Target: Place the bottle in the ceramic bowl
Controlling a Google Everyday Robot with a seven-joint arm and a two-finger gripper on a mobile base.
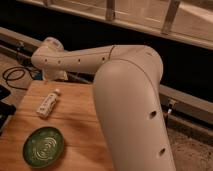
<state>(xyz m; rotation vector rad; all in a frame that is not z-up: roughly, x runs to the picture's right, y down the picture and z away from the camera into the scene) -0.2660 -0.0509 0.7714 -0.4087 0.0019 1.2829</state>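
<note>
Zero contact yet, so I judge this as the approach step. Bottle lies flat on the wooden table, back-left, well apart from the ceramic bowl at the near-left edge. Gripper hangs at the table's far edge, just beyond the cap; can't tell if it's apart or together. Bottle's long axis runs diagonally, cap toward the far side and slightly right, base toward the bowl. Next: come down over the body, close across the narrow width, lift, carry to the bowl.

High view behind arm (close), facing table, hand far-left
</note>
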